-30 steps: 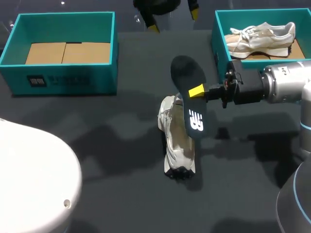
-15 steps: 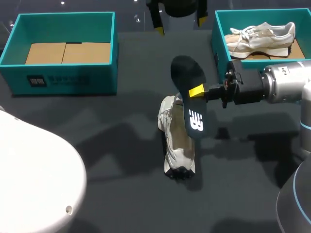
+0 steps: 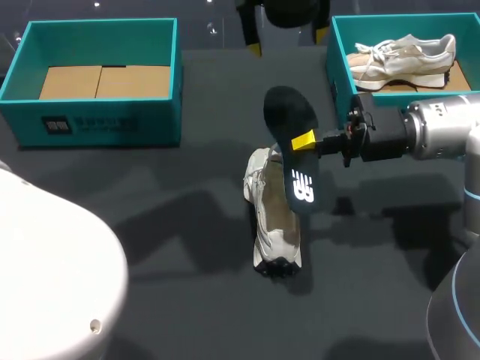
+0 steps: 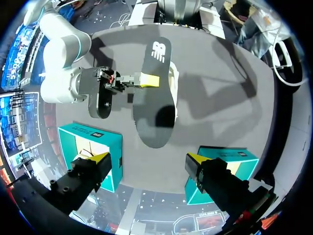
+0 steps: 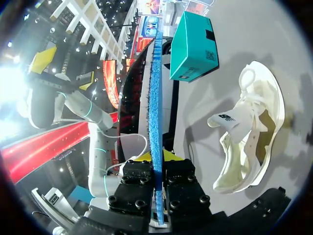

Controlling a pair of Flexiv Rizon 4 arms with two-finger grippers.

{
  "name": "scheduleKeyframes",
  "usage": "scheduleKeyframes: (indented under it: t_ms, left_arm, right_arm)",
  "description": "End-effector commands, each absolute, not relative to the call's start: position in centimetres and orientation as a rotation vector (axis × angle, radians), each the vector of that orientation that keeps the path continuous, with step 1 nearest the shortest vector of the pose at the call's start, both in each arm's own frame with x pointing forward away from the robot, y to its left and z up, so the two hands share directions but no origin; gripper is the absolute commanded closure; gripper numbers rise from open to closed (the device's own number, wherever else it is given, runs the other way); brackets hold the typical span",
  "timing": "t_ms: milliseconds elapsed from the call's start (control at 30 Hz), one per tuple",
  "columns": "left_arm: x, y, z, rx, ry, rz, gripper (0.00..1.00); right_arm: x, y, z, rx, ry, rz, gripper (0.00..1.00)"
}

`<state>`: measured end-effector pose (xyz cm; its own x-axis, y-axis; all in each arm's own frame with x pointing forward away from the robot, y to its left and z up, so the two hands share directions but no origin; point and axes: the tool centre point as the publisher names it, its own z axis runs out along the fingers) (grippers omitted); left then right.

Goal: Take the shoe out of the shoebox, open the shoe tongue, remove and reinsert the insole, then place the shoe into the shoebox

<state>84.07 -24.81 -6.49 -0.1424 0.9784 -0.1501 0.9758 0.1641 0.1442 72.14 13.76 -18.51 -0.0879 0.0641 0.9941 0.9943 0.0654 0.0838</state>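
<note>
Shoe (image 3: pixel 274 225) already out of the box, standing upright mid-surface (image 3: pixel 360 285), mouth gaping open. Insole (image 3: pixel 291 157) removed, held flat well above the shoe, pinched in right jaws. Left jaws spread wide and empty, hovering high over the far edge. Left to do, by the look of it: reinsert insole, then return shoe to the empty teal shoebox (image 3: pixel 97 124).
</note>
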Motion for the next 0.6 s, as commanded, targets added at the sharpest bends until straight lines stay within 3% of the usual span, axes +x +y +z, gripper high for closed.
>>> scheduleKeyframes:
  t_ms: [33,600]
  left_arm:
    - [83.8,-24.1,-6.8,1.879,2.219,0.024,0.00]
    - [83.0,-19.1,-7.7,1.587,2.130,-0.339,0.00]
  right_arm:
    - [72.1,13.9,-18.6,-1.171,-1.351,-1.193,1.00]
    - [72.1,13.9,-18.6,-1.171,-1.351,-1.193,1.00]
